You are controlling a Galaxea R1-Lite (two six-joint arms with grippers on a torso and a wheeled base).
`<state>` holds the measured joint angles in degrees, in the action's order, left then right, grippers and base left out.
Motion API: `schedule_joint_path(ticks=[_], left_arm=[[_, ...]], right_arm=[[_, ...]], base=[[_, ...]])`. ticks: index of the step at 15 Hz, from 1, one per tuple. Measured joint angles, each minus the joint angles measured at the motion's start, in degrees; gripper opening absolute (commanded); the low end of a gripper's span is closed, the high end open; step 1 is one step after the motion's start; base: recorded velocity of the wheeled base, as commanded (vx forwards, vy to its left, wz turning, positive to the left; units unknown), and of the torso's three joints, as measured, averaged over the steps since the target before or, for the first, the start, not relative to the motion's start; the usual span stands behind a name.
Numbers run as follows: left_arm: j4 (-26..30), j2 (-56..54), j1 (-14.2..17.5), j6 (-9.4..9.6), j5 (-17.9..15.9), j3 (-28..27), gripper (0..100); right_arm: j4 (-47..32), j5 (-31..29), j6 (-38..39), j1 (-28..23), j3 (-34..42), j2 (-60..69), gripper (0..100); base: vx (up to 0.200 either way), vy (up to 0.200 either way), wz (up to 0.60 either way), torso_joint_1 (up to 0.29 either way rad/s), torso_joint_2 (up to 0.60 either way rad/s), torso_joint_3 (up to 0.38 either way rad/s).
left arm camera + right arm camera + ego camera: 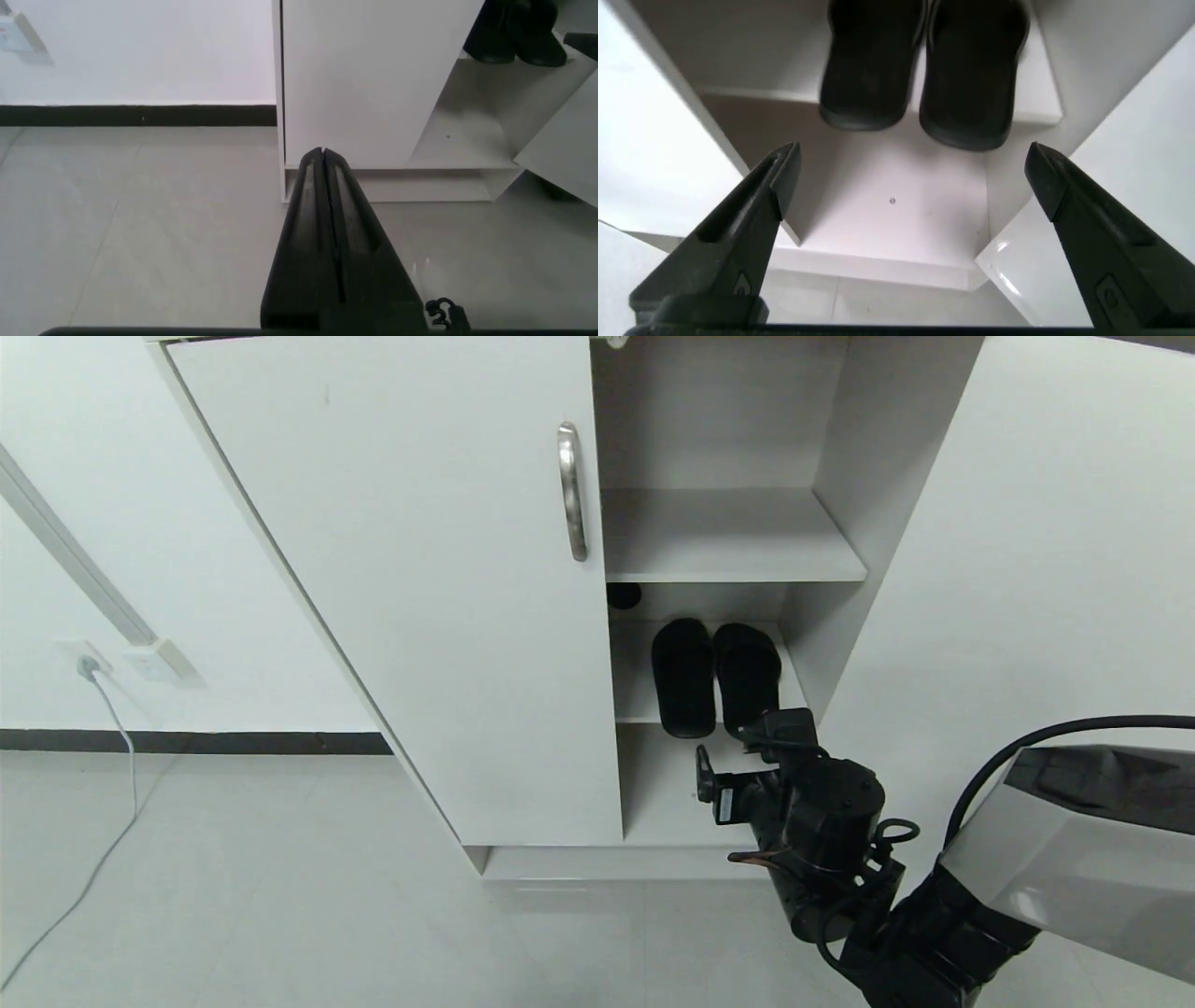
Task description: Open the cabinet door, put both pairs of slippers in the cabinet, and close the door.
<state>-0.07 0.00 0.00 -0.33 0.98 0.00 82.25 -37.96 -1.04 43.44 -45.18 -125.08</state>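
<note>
A pair of black slippers point(714, 677) lies side by side on the cabinet's middle shelf point(635, 705), heels overhanging its front edge; the slippers point(920, 70) are close in the right wrist view and the slippers point(514, 37) are also in the left wrist view. My right gripper point(742, 751) hovers just in front of and below them, open and empty, as the right gripper point(912, 159) facing the bottom compartment. My left gripper point(322, 163) is shut on nothing, low over the floor, pointing at the cabinet's base. The right cabinet door point(1027, 569) stands open; the left door point(420, 569) is closed.
A small dark object point(624, 595) peeks out behind the closed door's edge at the back of the middle shelf; I cannot tell what it is. The upper shelf point(728, 537) is bare. A metal handle point(572, 490) is on the left door. A cable point(112, 784) runs over the floor at left.
</note>
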Motion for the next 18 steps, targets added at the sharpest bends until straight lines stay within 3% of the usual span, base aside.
schedule_joint_path(ticks=[12,18], left_arm=[[0.0,0.0,0.0,0.01,-0.13,0.0,0],[0.0,0.0,0.0,0.12,-0.02,0.0,0]], right_arm=[[0.0,-0.09,-0.13,0.05,1.06,0.16,100],[-0.09,0.26,-1.1,0.05,4.06,1.49,100]], base=[[0.0,0.0,0.0,0.002,0.0,0.203],[0.0,0.0,0.0,-0.001,0.0,0.03]])
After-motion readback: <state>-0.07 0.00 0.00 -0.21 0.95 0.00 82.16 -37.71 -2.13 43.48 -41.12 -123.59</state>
